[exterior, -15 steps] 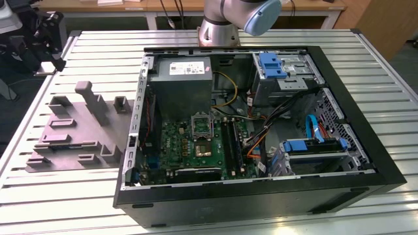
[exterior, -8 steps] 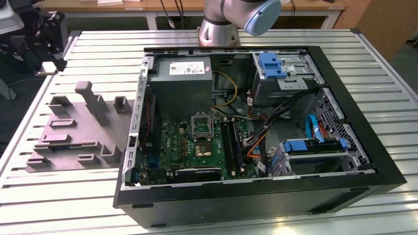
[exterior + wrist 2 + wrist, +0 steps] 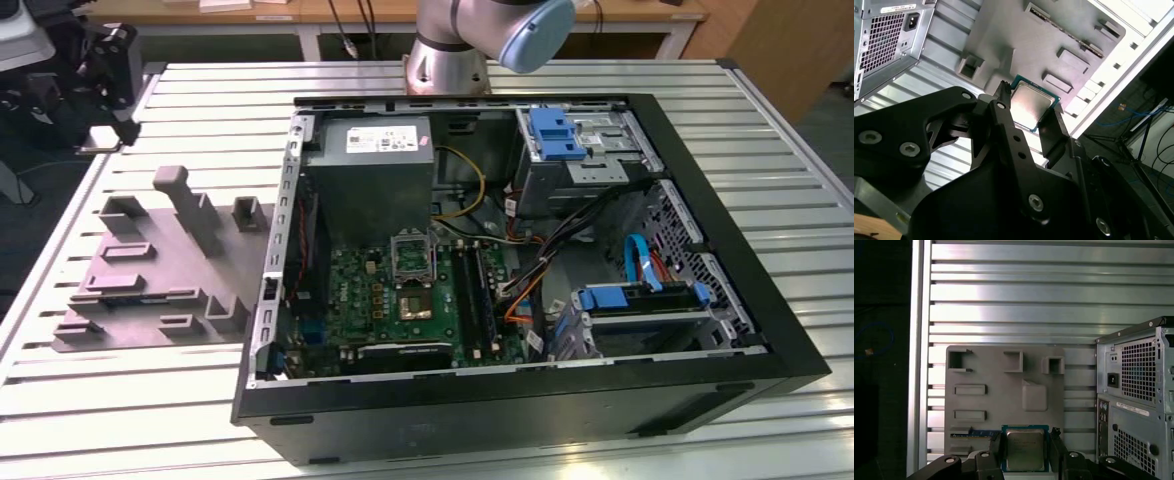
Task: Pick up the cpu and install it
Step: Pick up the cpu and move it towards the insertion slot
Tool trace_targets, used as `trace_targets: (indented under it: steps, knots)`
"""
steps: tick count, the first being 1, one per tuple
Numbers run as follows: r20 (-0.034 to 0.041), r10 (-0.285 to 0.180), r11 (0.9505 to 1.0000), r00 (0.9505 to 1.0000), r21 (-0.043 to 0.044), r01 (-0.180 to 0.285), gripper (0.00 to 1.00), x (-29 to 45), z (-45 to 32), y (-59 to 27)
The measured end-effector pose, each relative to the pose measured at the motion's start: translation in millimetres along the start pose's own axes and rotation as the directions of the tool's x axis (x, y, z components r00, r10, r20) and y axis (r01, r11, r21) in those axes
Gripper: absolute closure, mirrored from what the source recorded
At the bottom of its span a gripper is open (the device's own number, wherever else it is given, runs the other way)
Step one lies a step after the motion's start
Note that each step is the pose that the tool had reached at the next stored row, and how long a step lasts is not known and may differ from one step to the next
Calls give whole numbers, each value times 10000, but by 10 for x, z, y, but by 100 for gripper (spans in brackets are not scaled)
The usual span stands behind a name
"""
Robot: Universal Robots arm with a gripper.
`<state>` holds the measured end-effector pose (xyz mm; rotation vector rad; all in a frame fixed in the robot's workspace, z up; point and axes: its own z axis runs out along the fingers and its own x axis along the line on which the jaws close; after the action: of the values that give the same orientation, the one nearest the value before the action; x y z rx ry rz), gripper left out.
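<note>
A robot arm's gripper (image 3: pixel 1028 100) holds the cpu (image 3: pixel 1030 104) clear above the work table, its two black fingers (image 3: pixel 1006 125) closed to a narrow gap on opposite edges of the chip, seen in both wrist views. The thin square chip, silvery metal on top with a dark green rim, looks light and rigid, but its smooth sides would likely slip under a loose pinch and its underside is probably delicate, so the edge hold appears the safe one. Below it lies a grey fixture plate (image 3: pixel 1004 405) of moulded blocks and pockets on a ribbed aluminium table (image 3: pixel 1004 290), beside an open black computer case (image 3: pixel 534 400). In the exterior view the metal-framed socket (image 3: pixel 411 257) sits on the green motherboard, hemmed in by cables and drive bays. Desks and loose cabling surround the bench
</note>
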<state>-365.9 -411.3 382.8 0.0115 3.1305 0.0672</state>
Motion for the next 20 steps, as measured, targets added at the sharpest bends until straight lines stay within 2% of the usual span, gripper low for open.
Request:
trace_targets:
  steps: [20]
  knots:
    - [0,0,10000,10000,0,0,53,-100,1,1]
